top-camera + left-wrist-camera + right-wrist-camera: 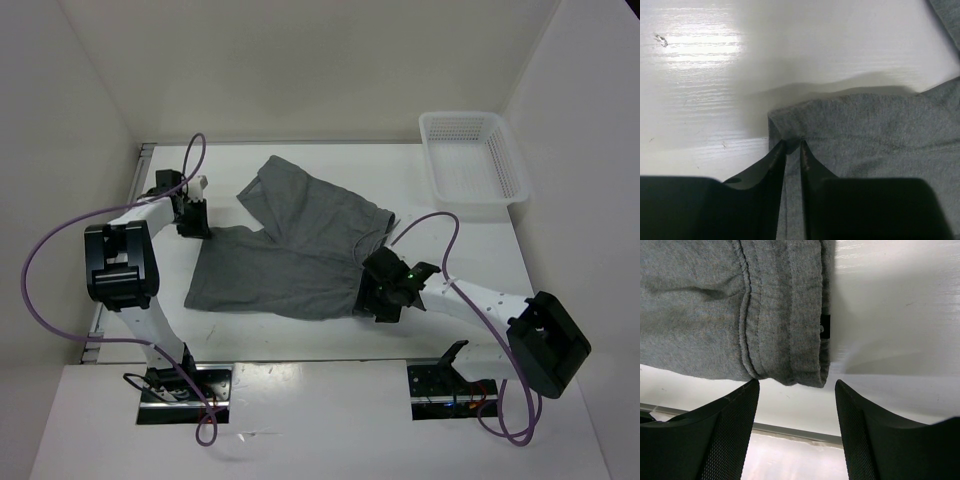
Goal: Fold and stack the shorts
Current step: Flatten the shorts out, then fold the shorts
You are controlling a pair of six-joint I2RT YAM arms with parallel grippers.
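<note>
Left gripper (793, 145) pinching leg-hem corner of shorts (290, 255), jaws nearly together on fabric. Right gripper (797, 383) hovering over waistband corner, jaws standing apart.

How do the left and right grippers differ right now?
The left gripper is pinched nearly shut on a leg corner of the shorts; the right gripper stands wide open. The left has cloth between its fingertips; the right only faces the waistband corner, gripping nothing. Both sit at the shorts' edges.

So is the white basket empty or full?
Empty: only bare mesh shows inside the basket; the shorts lie outside it, on the table.
</note>
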